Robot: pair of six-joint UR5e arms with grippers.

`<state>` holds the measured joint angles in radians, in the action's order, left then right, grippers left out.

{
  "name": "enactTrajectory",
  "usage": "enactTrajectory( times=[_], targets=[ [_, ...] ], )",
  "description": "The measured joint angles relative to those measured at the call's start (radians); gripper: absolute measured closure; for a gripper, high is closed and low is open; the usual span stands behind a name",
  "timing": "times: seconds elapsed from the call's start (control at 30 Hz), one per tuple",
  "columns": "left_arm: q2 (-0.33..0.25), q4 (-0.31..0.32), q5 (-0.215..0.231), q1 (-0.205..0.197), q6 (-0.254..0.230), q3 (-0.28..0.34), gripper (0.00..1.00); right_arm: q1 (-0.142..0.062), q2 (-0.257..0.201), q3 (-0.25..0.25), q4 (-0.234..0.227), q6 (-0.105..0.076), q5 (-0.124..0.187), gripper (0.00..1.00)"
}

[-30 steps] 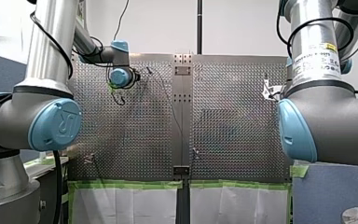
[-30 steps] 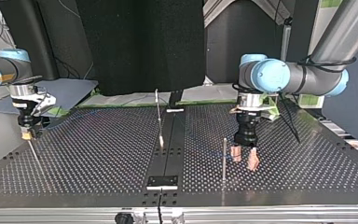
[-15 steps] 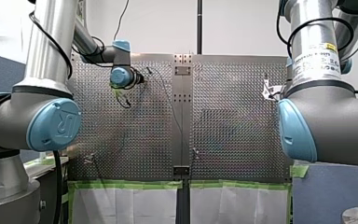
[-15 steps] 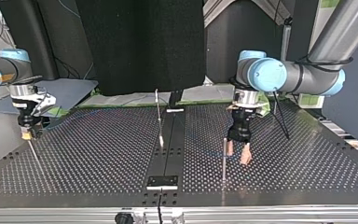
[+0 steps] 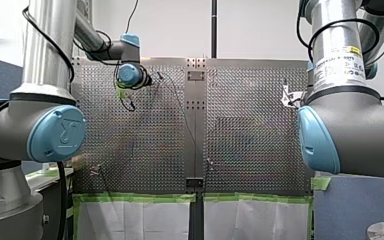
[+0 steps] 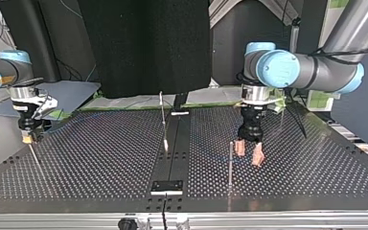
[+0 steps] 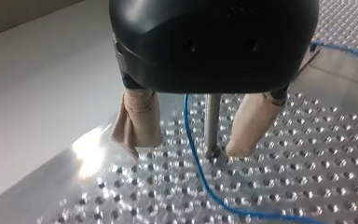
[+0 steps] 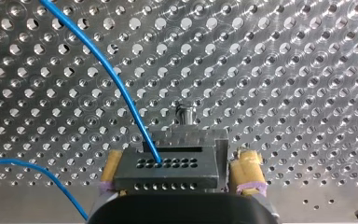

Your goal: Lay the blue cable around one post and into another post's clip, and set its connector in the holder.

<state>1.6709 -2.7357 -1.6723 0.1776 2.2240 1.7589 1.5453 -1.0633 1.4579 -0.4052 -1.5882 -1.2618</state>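
**Open left hand astride the cable, beside the post**

The left hand [image 7: 189,147] is held open just above the bench [image 7: 307,177], and nothing is gripped. Its two fingers [image 7: 137,121] are wrapped in pale, soft-looking beige pads. Between them the cable [image 7: 187,121] is seen, thin, blue and limp. Its length runs out from under the hand and curves away across the bench.

The post [image 7: 212,123], a slim upright metal rod, stands just beside the cable, also between the fingers and nearer one of them. The coming move is judged to turn on this: the cable lies directly below the left hand, which is by far the nearer one, so only a short descent and a closing would be called for.

The right hand [image 8: 179,168], well apart from the post, is clamped by its yellow pads on the connector [image 8: 172,177]. This is a dark rectangular block with rows of small holes, from which the cable emerges. The bench is bright perforated metal.
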Motion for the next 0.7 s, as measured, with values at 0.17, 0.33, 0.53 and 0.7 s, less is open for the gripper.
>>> enactTrajectory(
  times=[0.17, 0.33, 0.53, 0.7],
  targets=[
    [-0.020, -0.008, 0.001, 0.003, -0.012, 0.010, 0.00, 0.000, 0.000, 0.000, 0.000, 0.000, 0.000, 0.00],
    [-0.051, -0.022, 0.015, 0.006, -0.038, 0.039, 0.00, 0.000, 0.000, 0.000, 0.000, 0.000, 0.000, 0.00],
    [-0.110, -0.077, -0.025, 0.007, -0.096, 0.077, 0.00, 0.000, 0.000, 0.000, 0.000, 0.000, 0.000, 0.00],
    [-0.161, -0.128, -0.075, 0.016, -0.146, 0.043, 0.00, 0.000, 0.000, 0.000, 0.000, 0.000, 0.000, 0.00]
  ],
)
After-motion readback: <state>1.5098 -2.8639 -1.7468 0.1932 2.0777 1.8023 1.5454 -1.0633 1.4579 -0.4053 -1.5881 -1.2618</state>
